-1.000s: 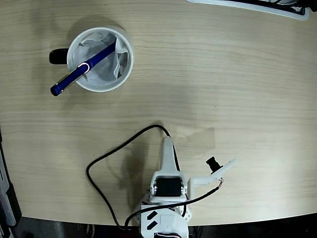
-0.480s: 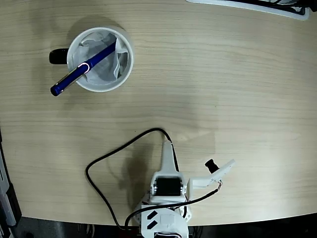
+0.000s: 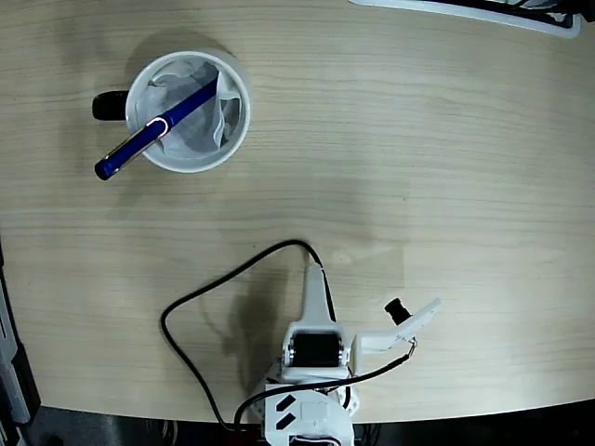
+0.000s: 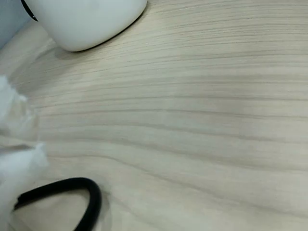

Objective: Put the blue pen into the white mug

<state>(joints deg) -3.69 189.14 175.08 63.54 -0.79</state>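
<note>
The white mug (image 3: 238, 130) with a black handle (image 3: 110, 106) stands at the upper left of the fixed view. The blue pen (image 3: 153, 133) rests slanted in it, its tip down on the crumpled paper lining and its clipped end sticking out over the lower-left rim. My gripper (image 3: 315, 272) is far from both, folded back low at the table's front edge, a single narrow white wedge, shut and holding nothing. The wrist view catches the mug's white side (image 4: 86, 19) at the top left and a blurred white finger (image 4: 12, 163) at the left edge.
A black cable (image 3: 204, 293) loops over the table to the left of the arm and shows in the wrist view (image 4: 72, 187). The wrist camera mount (image 3: 404, 316) sticks out to the arm's right. A white object (image 3: 465, 9) lies at the top right edge.
The arm drew back slightly toward the front edge, its tip and the cable loop shifting a little lower. Pen and mug have not moved.
</note>
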